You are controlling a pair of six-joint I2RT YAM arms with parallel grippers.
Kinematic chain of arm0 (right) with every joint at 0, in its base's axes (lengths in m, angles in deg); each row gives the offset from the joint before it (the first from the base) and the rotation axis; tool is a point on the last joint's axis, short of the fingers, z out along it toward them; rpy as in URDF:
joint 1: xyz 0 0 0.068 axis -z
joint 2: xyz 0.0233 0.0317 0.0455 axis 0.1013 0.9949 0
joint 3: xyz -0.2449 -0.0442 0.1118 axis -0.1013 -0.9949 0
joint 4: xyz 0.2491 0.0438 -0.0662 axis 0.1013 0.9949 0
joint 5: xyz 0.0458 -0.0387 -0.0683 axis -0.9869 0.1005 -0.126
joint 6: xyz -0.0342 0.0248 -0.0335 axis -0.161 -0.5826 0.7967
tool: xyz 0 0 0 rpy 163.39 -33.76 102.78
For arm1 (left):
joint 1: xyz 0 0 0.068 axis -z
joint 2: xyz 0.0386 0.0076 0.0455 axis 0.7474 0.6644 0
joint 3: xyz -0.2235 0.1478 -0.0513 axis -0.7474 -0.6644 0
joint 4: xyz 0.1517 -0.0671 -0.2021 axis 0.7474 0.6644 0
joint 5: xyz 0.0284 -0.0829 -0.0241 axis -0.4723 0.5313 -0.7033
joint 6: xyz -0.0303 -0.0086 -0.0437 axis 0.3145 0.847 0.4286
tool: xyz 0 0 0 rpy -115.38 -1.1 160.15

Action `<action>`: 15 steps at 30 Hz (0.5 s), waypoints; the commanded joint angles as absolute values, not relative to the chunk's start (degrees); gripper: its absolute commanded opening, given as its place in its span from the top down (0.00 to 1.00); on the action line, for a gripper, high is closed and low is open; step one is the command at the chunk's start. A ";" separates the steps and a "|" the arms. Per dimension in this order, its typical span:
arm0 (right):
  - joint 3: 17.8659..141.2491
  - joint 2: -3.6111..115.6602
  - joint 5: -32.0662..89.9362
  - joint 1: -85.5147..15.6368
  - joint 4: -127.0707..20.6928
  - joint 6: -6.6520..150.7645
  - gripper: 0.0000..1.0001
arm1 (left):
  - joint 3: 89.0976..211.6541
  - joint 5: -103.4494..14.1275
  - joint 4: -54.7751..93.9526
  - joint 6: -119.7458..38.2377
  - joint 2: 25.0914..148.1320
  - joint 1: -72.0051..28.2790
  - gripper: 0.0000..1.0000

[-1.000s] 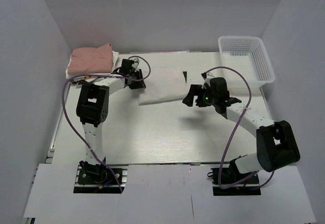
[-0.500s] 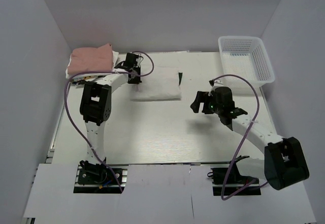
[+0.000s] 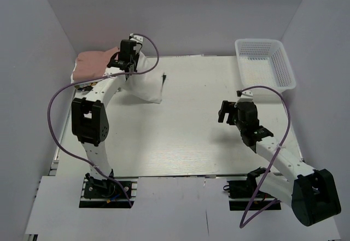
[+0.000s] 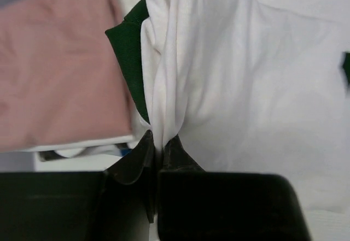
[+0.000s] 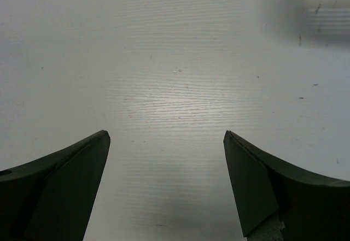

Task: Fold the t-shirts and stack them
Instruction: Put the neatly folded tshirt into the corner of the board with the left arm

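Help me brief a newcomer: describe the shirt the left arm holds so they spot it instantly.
Go to the table's far-left corner, where a dusty pink shirt lies folded. Beside it, the left gripper pinches a cream-white t-shirt, alone in showing dark green.

right claw (image 5: 167, 136) spread wide, 2 dark fingers (image 5: 60, 181) over white grained table (image 5: 175, 60)

no readable text, no labels, no numbers — nothing legible
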State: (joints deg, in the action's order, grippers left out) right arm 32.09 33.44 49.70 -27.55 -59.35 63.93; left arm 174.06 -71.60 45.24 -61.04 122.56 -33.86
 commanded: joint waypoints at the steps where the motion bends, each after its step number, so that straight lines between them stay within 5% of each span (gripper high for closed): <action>1: 31.78 31.81 54.41 -27.35 -63.63 65.86 0.10 | 178.74 -74.20 43.04 -66.74 117.46 -34.83 1.00; 15: 33.19 34.97 56.88 -27.35 -63.28 67.44 0.10 | 204.07 -74.72 54.21 -71.40 128.36 -42.38 1.00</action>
